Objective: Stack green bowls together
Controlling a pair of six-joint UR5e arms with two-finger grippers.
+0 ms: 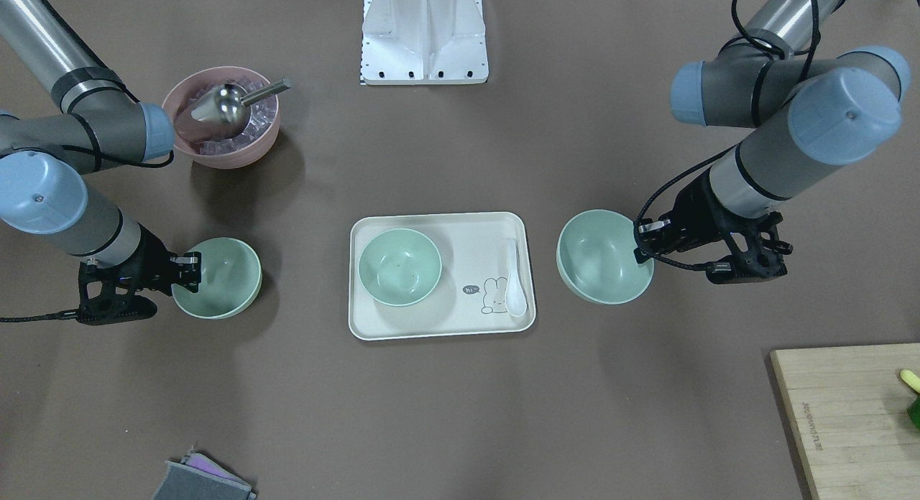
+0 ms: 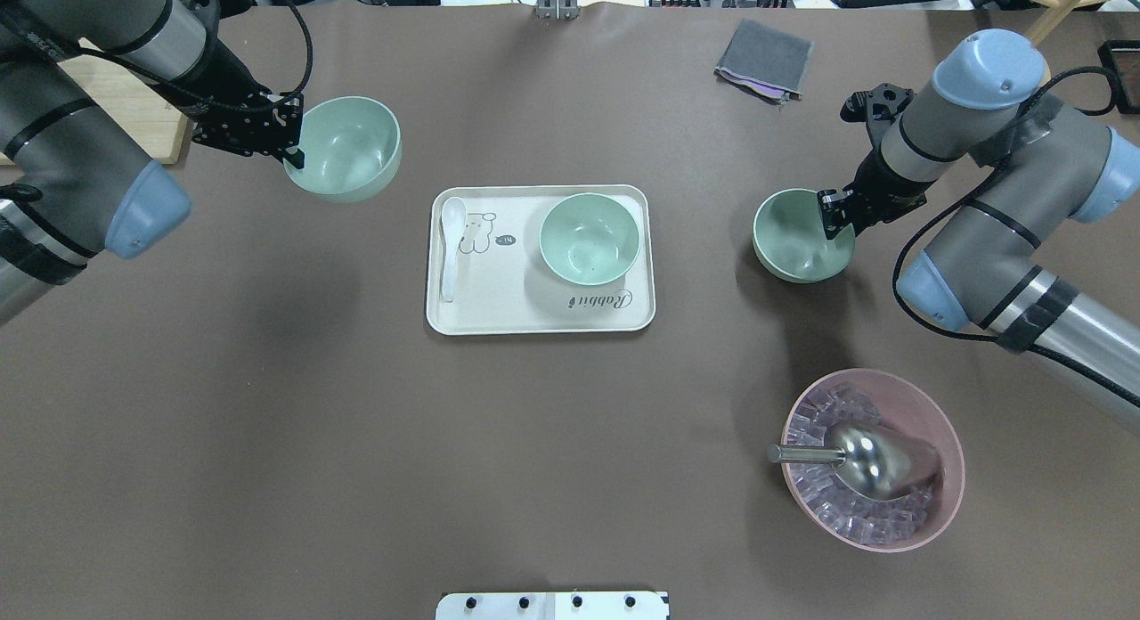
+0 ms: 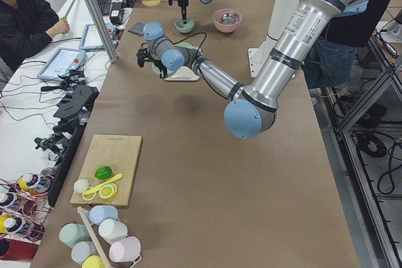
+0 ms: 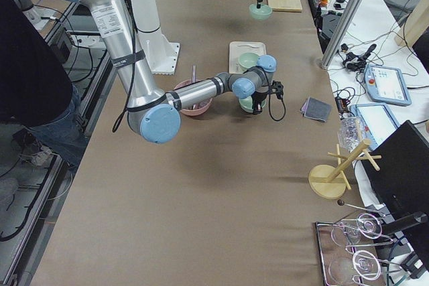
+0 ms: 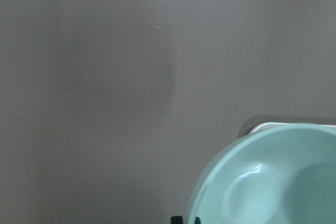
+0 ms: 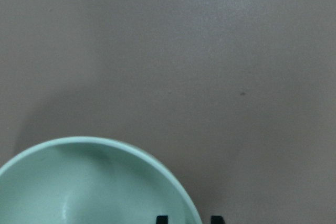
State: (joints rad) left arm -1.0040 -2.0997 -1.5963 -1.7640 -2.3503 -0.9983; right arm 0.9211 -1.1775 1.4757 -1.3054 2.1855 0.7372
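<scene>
Stacking called for each held bowl to be carried level over the third green bowl [image 2: 590, 239], which sat upright in the tray [image 2: 499, 290] beside a white spoon [image 2: 451, 246]. There it had to be centred rim over rim, lowered until nested, and only then released. One arm should go at a time, to keep the wrists apart above the tray.

The left gripper [image 2: 294, 148] was clamped on the rim of the first green bowl [image 2: 347, 148], one finger inside the wall and one outside. That bowl appeared raised, well apart from the tray. The right gripper [image 2: 830, 217] was still closing on the rim of the second green bowl [image 2: 797, 241], near the tray's other side. This bowl still rested on the table.
</scene>
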